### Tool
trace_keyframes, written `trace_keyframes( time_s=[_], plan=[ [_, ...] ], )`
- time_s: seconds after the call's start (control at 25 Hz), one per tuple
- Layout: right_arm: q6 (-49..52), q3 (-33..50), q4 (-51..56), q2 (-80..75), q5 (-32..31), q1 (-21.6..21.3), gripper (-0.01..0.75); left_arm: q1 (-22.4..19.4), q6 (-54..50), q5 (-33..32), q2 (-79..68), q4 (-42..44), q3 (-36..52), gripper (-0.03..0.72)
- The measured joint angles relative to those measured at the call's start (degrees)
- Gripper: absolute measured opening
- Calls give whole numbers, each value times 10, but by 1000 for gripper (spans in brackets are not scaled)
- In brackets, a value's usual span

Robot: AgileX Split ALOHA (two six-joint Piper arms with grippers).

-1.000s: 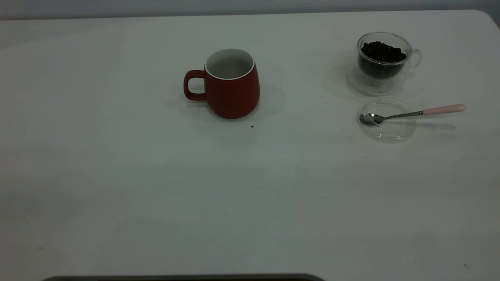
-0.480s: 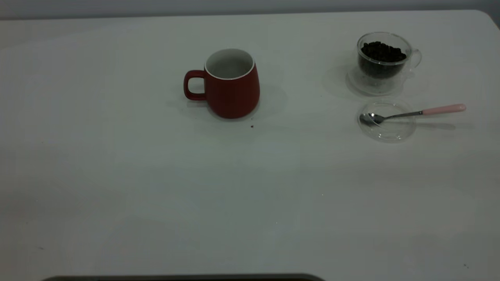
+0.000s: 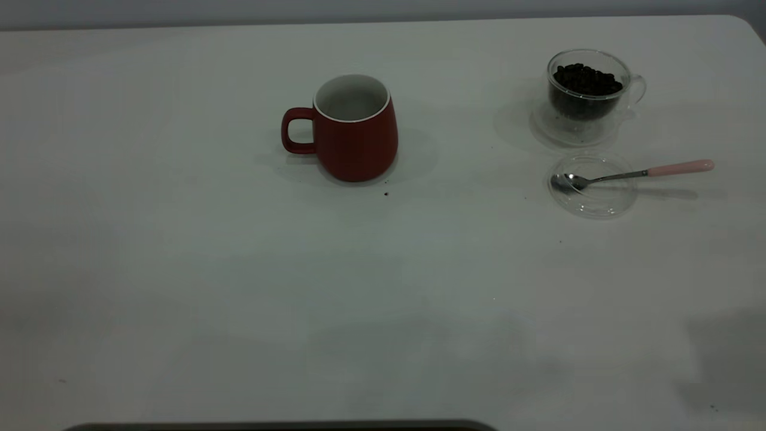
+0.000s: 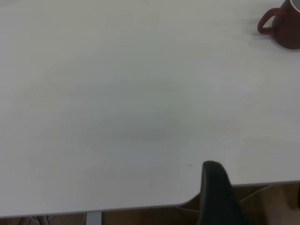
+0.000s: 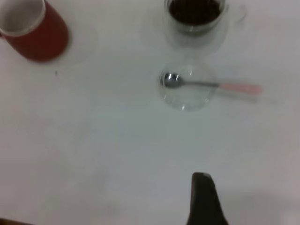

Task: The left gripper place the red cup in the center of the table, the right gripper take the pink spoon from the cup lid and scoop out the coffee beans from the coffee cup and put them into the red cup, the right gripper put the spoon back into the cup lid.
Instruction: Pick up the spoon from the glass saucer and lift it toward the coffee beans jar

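Pink spoon [image 5: 206, 85] resting with metal bowl inside the cup lid [image 5: 186, 88], pink handle jutting past the rim over the white table [image 5: 103, 150]. Just beside the lid, coffee cup [image 5: 196, 14] holding dark coffee beans [image 5: 194, 9]. Well apart from the lid, red cup [image 5: 33, 29] upright. One black fingertip [image 5: 204, 199] of the right gripper well short of the lid.

Red cup [image 3: 358, 131] standing upright at upper centre, handle pointing left. Coffee cup [image 3: 589, 90] holding coffee beans [image 3: 585, 79] at upper right; pink spoon [image 3: 634, 174] lying across cup lid [image 3: 592, 194] just below.
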State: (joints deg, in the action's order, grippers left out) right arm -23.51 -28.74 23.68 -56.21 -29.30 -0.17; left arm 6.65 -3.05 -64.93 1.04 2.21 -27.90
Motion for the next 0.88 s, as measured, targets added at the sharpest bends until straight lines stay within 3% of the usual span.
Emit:
trace_keyframes(
  time_s=[0.24, 0.48, 0.68, 0.88],
  plan=[
    [-133, -79, 120, -231, 37, 0, 535, 0, 0, 0, 0, 0, 0, 463],
    [-173, -160, 177, -407, 53, -6, 535, 0, 0, 0, 0, 0, 0, 463],
    [-192, -214, 213, -501, 45, -92, 535, 0, 0, 0, 0, 0, 0, 463],
    [-278, -266, 296, -588, -23, -194, 535, 0, 0, 0, 0, 0, 0, 463]
  ],
)
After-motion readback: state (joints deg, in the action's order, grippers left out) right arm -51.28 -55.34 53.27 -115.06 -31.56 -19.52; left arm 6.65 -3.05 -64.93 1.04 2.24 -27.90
